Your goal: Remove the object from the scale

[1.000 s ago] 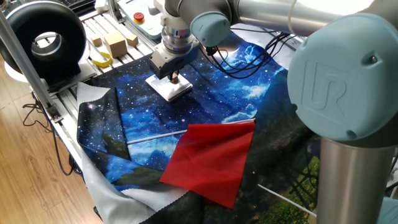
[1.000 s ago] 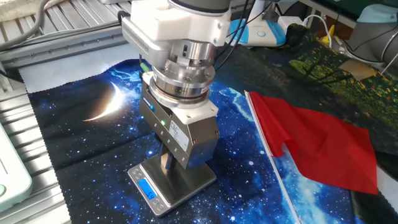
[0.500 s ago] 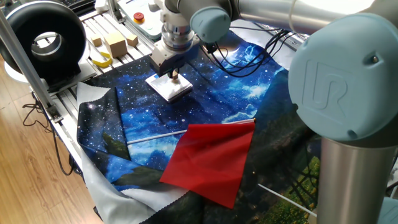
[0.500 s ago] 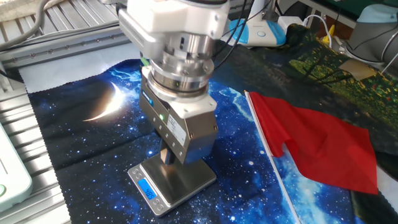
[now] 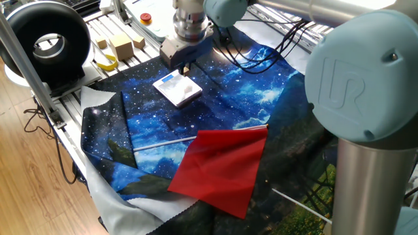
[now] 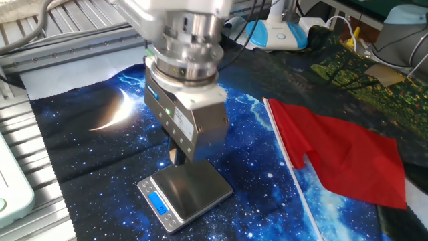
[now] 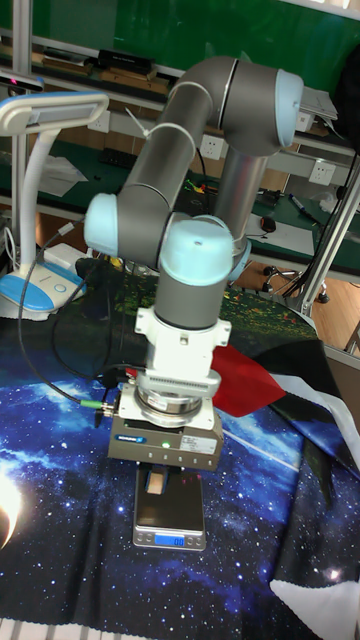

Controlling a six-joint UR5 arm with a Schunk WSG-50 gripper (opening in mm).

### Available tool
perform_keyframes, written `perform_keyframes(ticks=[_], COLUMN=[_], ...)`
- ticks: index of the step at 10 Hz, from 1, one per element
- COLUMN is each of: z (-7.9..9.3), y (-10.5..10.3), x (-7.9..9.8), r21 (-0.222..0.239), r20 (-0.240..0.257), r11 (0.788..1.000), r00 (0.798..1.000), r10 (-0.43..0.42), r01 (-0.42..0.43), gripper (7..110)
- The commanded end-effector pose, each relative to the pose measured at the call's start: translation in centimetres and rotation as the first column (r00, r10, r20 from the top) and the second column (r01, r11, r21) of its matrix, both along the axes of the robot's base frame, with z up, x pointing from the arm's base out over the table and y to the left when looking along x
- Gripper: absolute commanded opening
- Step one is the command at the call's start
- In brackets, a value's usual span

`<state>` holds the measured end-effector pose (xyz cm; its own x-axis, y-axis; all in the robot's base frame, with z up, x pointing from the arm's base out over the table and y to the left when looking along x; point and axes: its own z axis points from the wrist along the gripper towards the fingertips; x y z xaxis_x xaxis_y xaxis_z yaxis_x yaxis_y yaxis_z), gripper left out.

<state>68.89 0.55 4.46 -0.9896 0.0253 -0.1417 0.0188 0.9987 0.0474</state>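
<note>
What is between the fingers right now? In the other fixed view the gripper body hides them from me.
Observer: The tall fixed view shows the wooden cube pinched in the gripper.
Operator: Is it off the scale?
Observer: It looks so. In one fixed view the plate of the scale is bare, and the gripper hangs above its far edge.
Operator: Anything outside my frame on that far side?
Observer: Pale wooden blocks sit on the metal rails beyond the starry cloth.
</note>
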Motion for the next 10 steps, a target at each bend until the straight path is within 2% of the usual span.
perform_keyframes(ticks=[1,4,6,8,10], z=[1.2,2.4,2.2,1.2,0.4], y=[-1.5,-3.5,-4.6,-8.4,-9.4], x=[0.2,0.3,-0.1,-1.6,-3.7], r21=[0.043,0.049,0.045,-0.026,-0.006], r20=[-0.005,-0.012,-0.009,-0.016,-0.031], r11=[0.999,0.998,0.998,0.994,0.995], r00=[1.000,0.999,0.999,0.995,0.994], r10=[0.018,0.043,0.052,0.103,0.104], r01=[-0.018,-0.043,-0.052,-0.103,-0.104], gripper=[7,7,7,7,7])
